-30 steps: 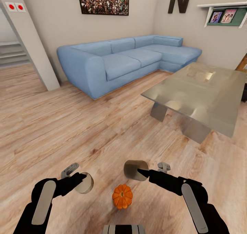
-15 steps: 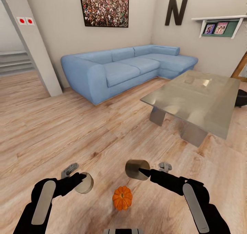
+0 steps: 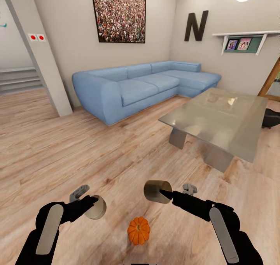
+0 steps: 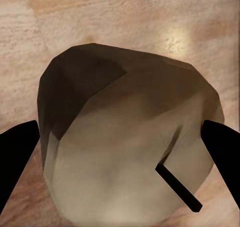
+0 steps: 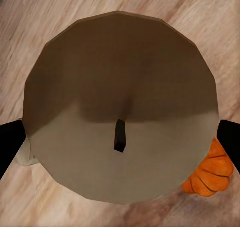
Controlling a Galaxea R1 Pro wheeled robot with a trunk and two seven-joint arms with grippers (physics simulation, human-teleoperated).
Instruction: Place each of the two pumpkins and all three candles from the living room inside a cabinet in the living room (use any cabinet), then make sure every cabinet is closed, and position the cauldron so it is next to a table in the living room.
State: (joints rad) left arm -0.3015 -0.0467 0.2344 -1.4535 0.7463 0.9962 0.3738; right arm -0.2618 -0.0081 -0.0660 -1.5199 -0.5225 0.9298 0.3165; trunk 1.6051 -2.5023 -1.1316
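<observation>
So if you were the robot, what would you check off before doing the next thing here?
1. Left gripper holds a candle: ok, fingers sit on both its sides.
2. Right gripper holds a second candle: ok.
3. Pumpkin located: ok, on the floor between the arms, not yet picked up.
4. Cabinet in sight to put things in: not ok from here.
5. Third candle and second pumpkin located: cannot tell.
6. Cauldron beside the table: cannot tell; a black shape peeks out past its far edge.
</observation>
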